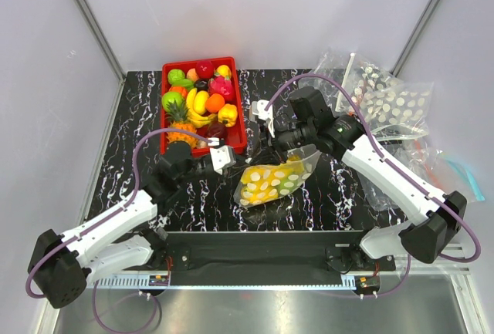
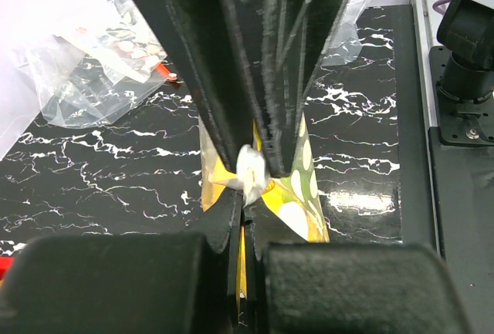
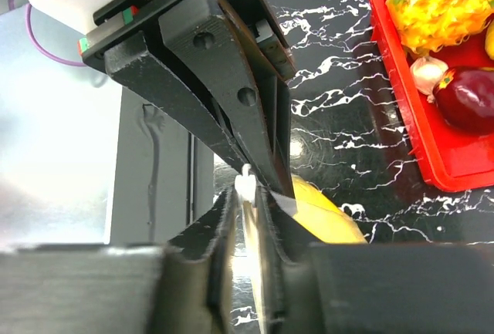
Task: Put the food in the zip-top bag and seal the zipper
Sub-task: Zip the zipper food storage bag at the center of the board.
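Black, white-veined tabletop (image 1: 351, 191) inside pale enclosure walls carries all items. A red tray (image 1: 241, 135) of toy fruit sits against the far edge, left of centre. Spare clear bags (image 1: 386, 101) lie at the far right corner.

**Task item.** The zip-top bag (image 1: 266, 183) lies mid-tabletop, toward the near edge, just off the tray's near right corner. The food (image 1: 292, 169) is inside it, showing yellow and green through the dotted face.

**Pincer state.**
- The left pincer (image 2: 244, 203) is closed, with no gap visible, on the white zipper (image 2: 252, 169).
- The right pincer (image 3: 248, 197) is still closing on the same strip.
- In both wrist views the two pincers face each other close together at one end of the bag's mouth.

**Seal status.** Cannot be told from these views.

**Hazards.**
1. The thin, slick strip may slip out of either grip if pull is uneven, leaving the seal partial.
2. Fruit bulging near the mouth may hold the tracks apart.
3. Lifting or tilting the bag with the mouth unsealed may spill the fruit.
4. Opposed pulling may crumple the film or tear it.
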Controlling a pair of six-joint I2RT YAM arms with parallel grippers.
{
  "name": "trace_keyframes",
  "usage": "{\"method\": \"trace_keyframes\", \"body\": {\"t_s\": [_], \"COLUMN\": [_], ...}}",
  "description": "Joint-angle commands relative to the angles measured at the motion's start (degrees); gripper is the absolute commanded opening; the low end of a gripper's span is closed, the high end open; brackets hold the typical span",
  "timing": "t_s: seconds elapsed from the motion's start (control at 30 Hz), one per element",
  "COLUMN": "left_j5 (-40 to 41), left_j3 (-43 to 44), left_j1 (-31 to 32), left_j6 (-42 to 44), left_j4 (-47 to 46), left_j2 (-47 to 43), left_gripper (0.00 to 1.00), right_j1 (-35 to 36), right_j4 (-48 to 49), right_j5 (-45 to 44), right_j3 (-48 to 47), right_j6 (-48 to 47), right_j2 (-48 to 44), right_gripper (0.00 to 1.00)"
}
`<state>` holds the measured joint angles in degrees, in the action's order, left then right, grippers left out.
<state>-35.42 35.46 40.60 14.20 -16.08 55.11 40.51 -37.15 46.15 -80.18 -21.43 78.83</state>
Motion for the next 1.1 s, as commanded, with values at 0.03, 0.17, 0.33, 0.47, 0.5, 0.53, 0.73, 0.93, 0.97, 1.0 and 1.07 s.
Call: {"method": "trace_keyframes", "body": {"t_s": [0.03, 0.17, 0.33, 0.47, 0.5, 0.53, 0.73, 0.93, 0.97, 1.0, 1.07], "left_j5": [0.9, 2.5, 1.7, 0.4, 0.3, 0.1, -2.1, -4.3, -4.5, -4.6, -4.7], "left_j3": [3.0, 3.6, 4.7, 4.2, 3.7, 3.5, 3.6, 4.2, 4.3, 4.5, 5.2], "left_j1": [-0.3, -0.2, -0.2, -0.2, -0.2, -0.2, -0.2, -0.2, -0.3, -0.2, -0.2], "left_j6": [0.7, -0.5, -0.8, -1.1, -1.4, -1.5, -2.2, -2.9, -2.9, -3.0, -3.6], "left_j4": [-2.0, -1.9, -0.4, -1.1, -1.8, -2.2, -3.8, -4.7, -4.7, -4.7, -4.4], "left_j2": [0.1, 1.2, 2.5, 1.7, 1.4, 0.9, 1.0, 1.1, 1.1, 1.2, 1.4], "left_gripper": [0.0, 0.0, 0.11, 0.29, 0.31, 0.34, 0.41, 0.37, 0.34, 0.29, 0.11], "right_j1": [0.0, 0.0, 0.0, 0.0, -0.1, 0.0, 0.0, 0.0, 0.0, 0.0, 0.0], "right_j4": [2.7, 5.9, 8.4, 4.7, 3.9, 3.5, 3.4, 2.8, 2.8, 2.8, 2.7], "right_j5": [0.6, -1.8, -7.0, -8.9, -9.2, -9.8, -9.5, -9.5, -9.4, -9.4, -9.2], "right_j3": [-0.5, 0.9, 1.7, -1.6, -2.8, -3.1, -2.7, -2.7, -2.6, -2.3, -2.1], "right_j6": [1.5, 3.6, 6.3, 6.8, 6.8, 7.2, 7.0, 6.8, 6.8, 6.8, 6.7], "right_j2": [-1.7, -4.0, -6.1, -4.8, -4.5, -4.0, -4.5, -4.0, -4.0, -4.0, -4.1], "right_gripper": [0.16, 0.0, 0.0, 0.0, 0.0, 0.0, 0.0, 0.0, 0.0, 0.0, 0.0]}}
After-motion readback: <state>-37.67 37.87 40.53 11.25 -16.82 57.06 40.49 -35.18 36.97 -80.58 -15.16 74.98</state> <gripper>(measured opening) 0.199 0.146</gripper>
